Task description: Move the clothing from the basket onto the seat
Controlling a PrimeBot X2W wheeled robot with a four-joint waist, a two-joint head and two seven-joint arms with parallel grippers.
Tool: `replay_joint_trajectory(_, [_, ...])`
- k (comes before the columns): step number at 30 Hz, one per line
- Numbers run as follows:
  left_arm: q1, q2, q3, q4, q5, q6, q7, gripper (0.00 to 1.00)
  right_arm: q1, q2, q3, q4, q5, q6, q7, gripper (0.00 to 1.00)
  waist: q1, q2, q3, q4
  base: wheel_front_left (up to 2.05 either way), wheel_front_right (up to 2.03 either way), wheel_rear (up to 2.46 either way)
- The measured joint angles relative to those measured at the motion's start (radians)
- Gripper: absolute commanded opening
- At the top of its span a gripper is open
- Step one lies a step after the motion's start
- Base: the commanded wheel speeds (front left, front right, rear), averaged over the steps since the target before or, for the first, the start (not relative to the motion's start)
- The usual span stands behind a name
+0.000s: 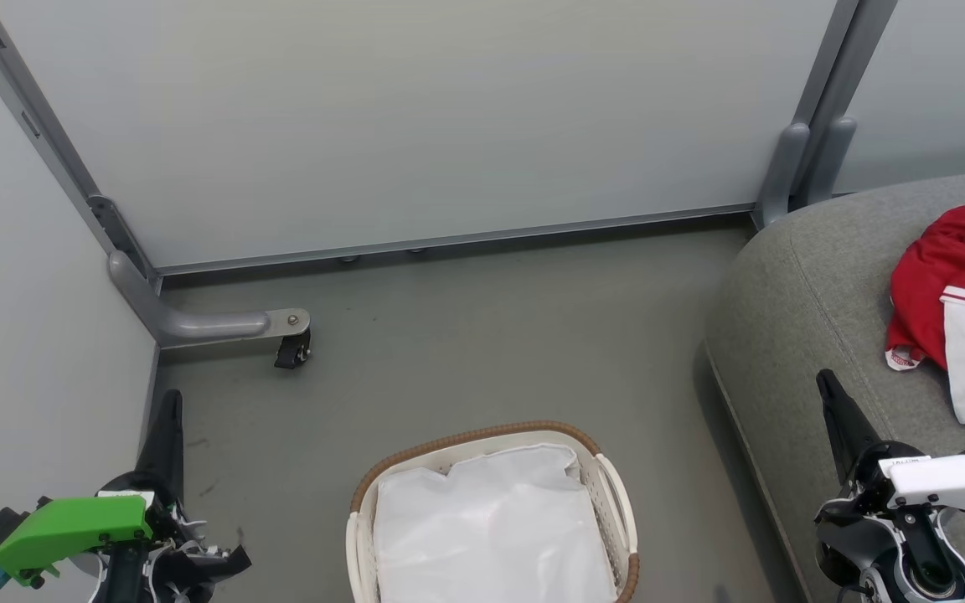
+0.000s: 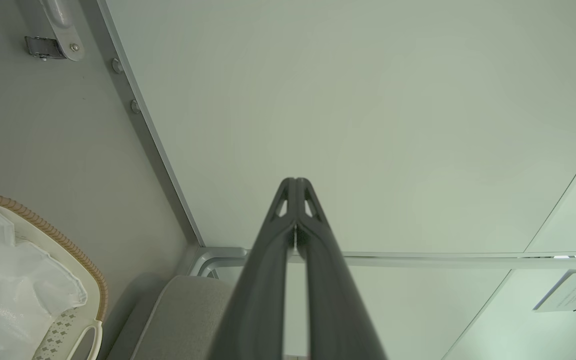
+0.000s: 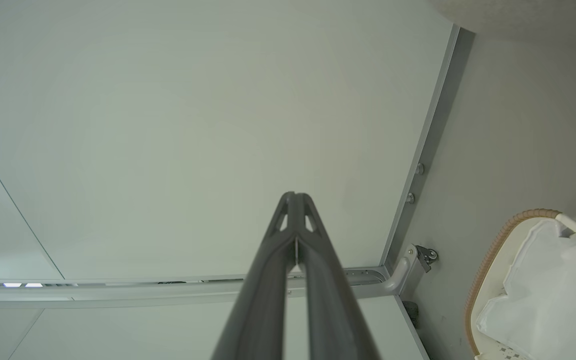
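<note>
The cream basket [image 1: 612, 494] with its brown woven rim stands on the floor at the bottom centre, holding a plain white liner. It also appears as the basket [image 2: 85, 272] in the left wrist view and the basket [image 3: 488, 265] in the right wrist view. Red and white clothing [image 1: 956, 276] lies crumpled on the grey seat [image 1: 809, 301] at the right. My left gripper [image 1: 169, 400] hangs shut at the lower left, away from the basket; its tips [image 2: 295, 181] meet with nothing between them. My right gripper [image 1: 823, 378] is shut over the seat's front edge, its tips [image 3: 294, 195] pressed together.
Pale partition panels [image 1: 415, 126] close off the back and left. A grey metal foot with a black caster [image 1: 291, 350] juts onto the floor at the left. Grey floor [image 1: 491, 352] lies between the partition, the basket and the seat.
</note>
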Motion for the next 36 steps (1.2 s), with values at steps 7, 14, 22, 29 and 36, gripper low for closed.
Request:
replay_joint_trajectory(7, [0.0,0.0,0.0,0.0,0.0,0.0,0.0,0.0,0.0,0.0,0.0,0.0,0.0,0.0,0.0,0.0,0.0,0.0,0.0,0.0,0.0,0.0,0.0])
replay_joint_trajectory(14, [0.0,0.0,0.0,0.0,0.0,0.0,0.0,0.0,0.0,0.0,0.0,0.0,0.0,0.0,0.0,0.0,0.0,0.0,0.0,0.0,0.0,0.0,0.0])
replay_joint_trajectory(22, [0.0,0.0,0.0,0.0,0.0,0.0,0.0,0.0,0.0,0.0,0.0,0.0,0.0,0.0,0.0,0.0,0.0,0.0,0.0,0.0,0.0,0.0,0.0])
replay_joint_trajectory(29, [0.0,0.0,0.0,0.0,0.0,0.0,0.0,0.0,0.0,0.0,0.0,0.0,0.0,0.0,0.0,0.0,0.0,0.0,0.0,0.0,0.0,0.0,0.0])
replay_joint_trajectory(36, [0.0,0.0,0.0,0.0,0.0,0.0,0.0,0.0,0.0,0.0,0.0,0.0,0.0,0.0,0.0,0.0,0.0,0.0,0.0,0.0,0.0,0.0,0.0])
